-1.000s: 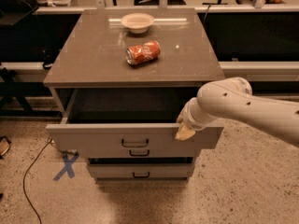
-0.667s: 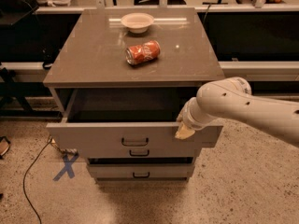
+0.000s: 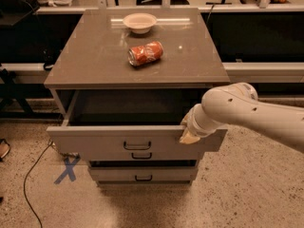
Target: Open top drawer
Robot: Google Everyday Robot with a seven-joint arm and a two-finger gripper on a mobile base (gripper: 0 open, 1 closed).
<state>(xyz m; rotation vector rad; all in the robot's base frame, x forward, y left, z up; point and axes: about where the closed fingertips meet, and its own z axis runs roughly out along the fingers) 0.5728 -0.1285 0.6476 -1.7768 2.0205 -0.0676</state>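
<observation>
The top drawer (image 3: 95, 142) of the grey cabinet is pulled out, its dark plain inside showing under the cabinet top. Its small black loop handle (image 3: 137, 146) sits at the middle of the front panel. Below it are two shorter drawer fronts, each with a black handle, the middle one (image 3: 141, 156) mostly covered by the open drawer. My gripper (image 3: 187, 136) is at the right end of the top drawer's front edge, at the tip of the white arm that comes in from the right. The arm's wrist hides most of it.
A crushed orange can (image 3: 145, 53) lies on the cabinet top (image 3: 95, 61), with a white bowl (image 3: 139, 22) behind it. A long dark bench (image 3: 266, 27) runs behind. A blue X (image 3: 67, 169) and a black cable (image 3: 31, 184) are on the speckled floor at left.
</observation>
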